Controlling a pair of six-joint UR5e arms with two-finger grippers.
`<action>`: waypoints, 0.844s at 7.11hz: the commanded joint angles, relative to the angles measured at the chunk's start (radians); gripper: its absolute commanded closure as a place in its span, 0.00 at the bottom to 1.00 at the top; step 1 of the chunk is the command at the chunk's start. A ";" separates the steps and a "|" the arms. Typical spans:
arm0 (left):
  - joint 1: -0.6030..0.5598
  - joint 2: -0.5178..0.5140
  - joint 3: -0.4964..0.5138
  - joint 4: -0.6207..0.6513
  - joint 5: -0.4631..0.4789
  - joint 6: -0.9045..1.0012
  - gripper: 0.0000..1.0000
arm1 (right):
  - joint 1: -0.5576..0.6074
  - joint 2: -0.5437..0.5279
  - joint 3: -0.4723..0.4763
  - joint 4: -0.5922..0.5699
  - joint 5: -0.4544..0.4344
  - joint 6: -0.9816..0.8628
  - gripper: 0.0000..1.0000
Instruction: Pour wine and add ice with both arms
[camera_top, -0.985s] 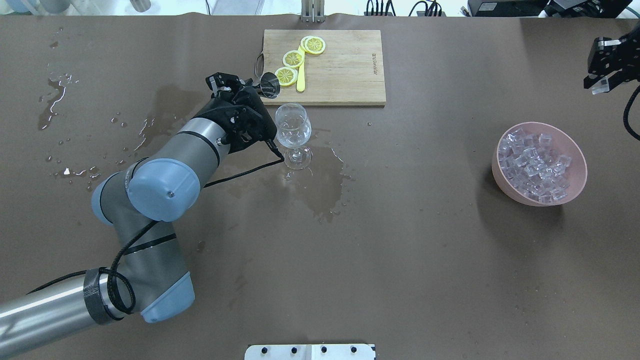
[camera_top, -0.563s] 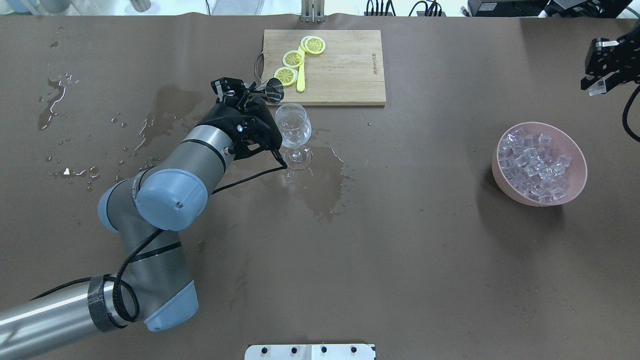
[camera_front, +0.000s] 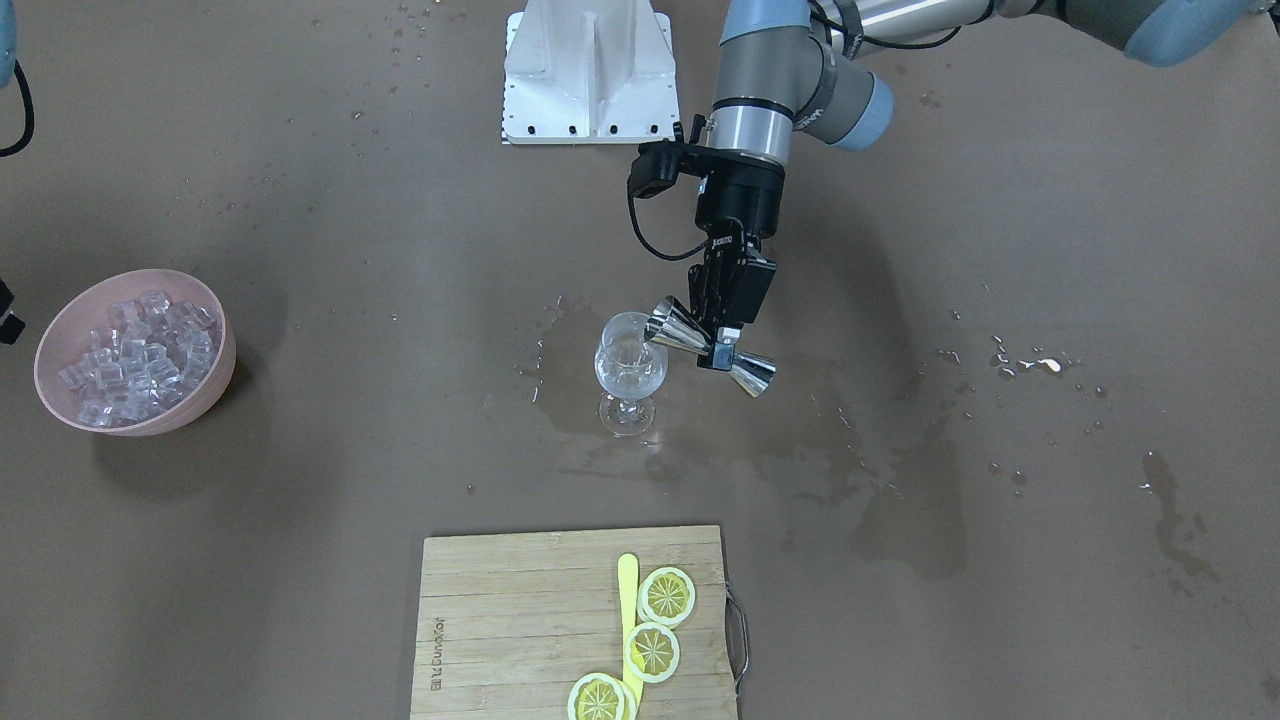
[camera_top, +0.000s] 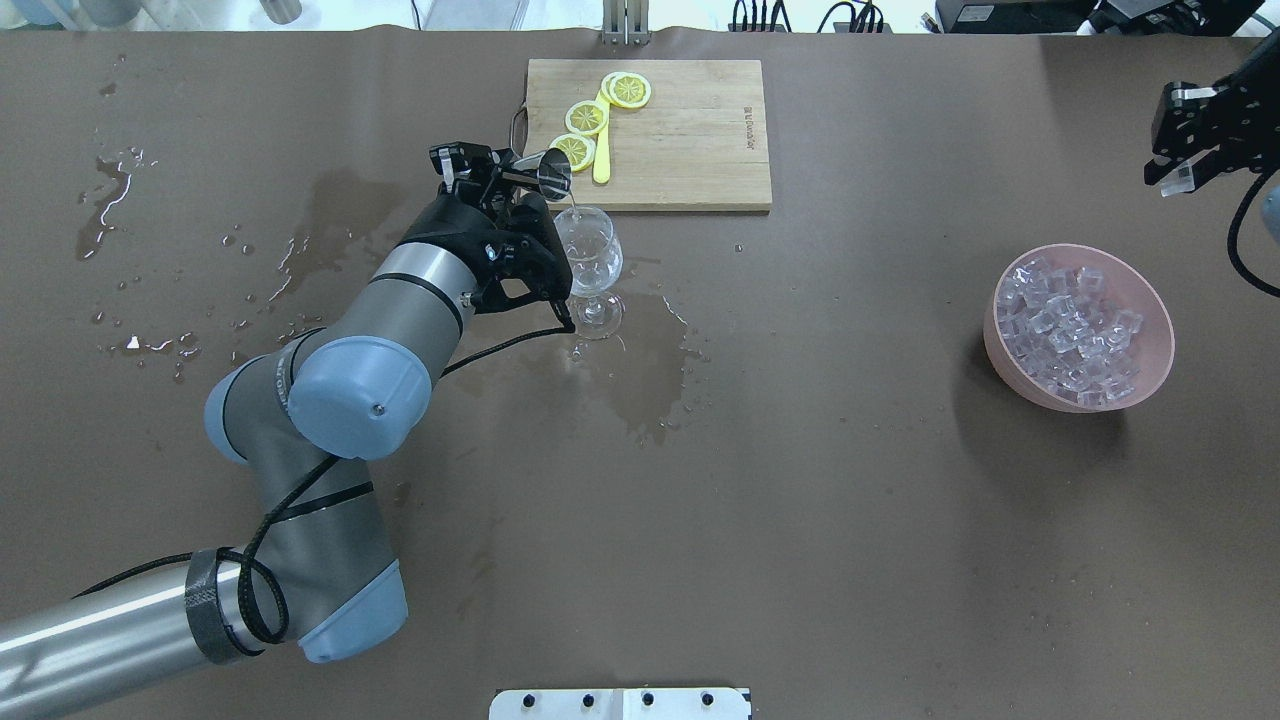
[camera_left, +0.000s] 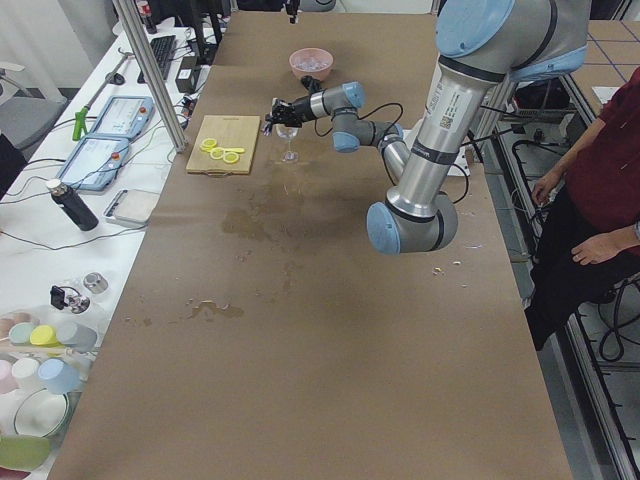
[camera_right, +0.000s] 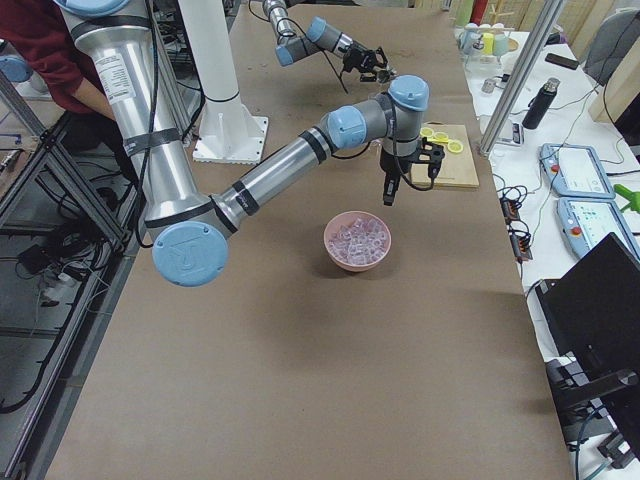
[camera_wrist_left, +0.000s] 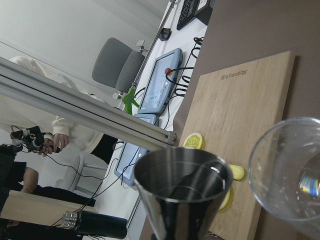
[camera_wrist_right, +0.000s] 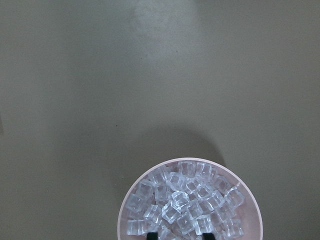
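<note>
My left gripper (camera_front: 722, 335) is shut on the waist of a steel jigger (camera_front: 710, 350), tilted with its mouth over the rim of the wine glass (camera_front: 628, 370). Overhead, the left gripper (camera_top: 508, 182) holds the jigger (camera_top: 545, 172) just beyond the glass (camera_top: 588, 255), which holds a little clear wine. The left wrist view shows the jigger mouth (camera_wrist_left: 182, 190) beside the glass rim (camera_wrist_left: 290, 170). The ice (camera_top: 1070, 335) fills a pink bowl (camera_top: 1020, 385) at the right. My right gripper (camera_top: 1180, 170) hovers beyond the bowl; its fingertips (camera_wrist_right: 152, 235) look apart above the ice (camera_wrist_right: 185, 205).
A wooden cutting board (camera_top: 690, 150) with lemon slices (camera_top: 585, 118) and a yellow stick lies just beyond the glass. Wet spill patches (camera_top: 640, 370) surround the glass and dot the table's left side (camera_top: 110, 190). A white mounting plate (camera_front: 588, 75) sits at the robot's base.
My left gripper has moved the jigger only slightly, over the glass rim. My right gripper has drifted slightly left and toward the robot's base.
</note>
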 joint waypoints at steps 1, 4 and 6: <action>0.000 -0.007 0.000 0.011 0.015 0.035 1.00 | -0.003 0.006 -0.001 0.000 0.001 0.001 0.78; 0.000 -0.007 0.000 0.043 0.037 0.066 1.00 | -0.007 0.045 -0.003 -0.047 0.000 0.001 0.78; 0.003 -0.011 0.000 0.054 0.101 0.147 1.00 | -0.016 0.049 -0.001 -0.049 0.001 0.027 0.78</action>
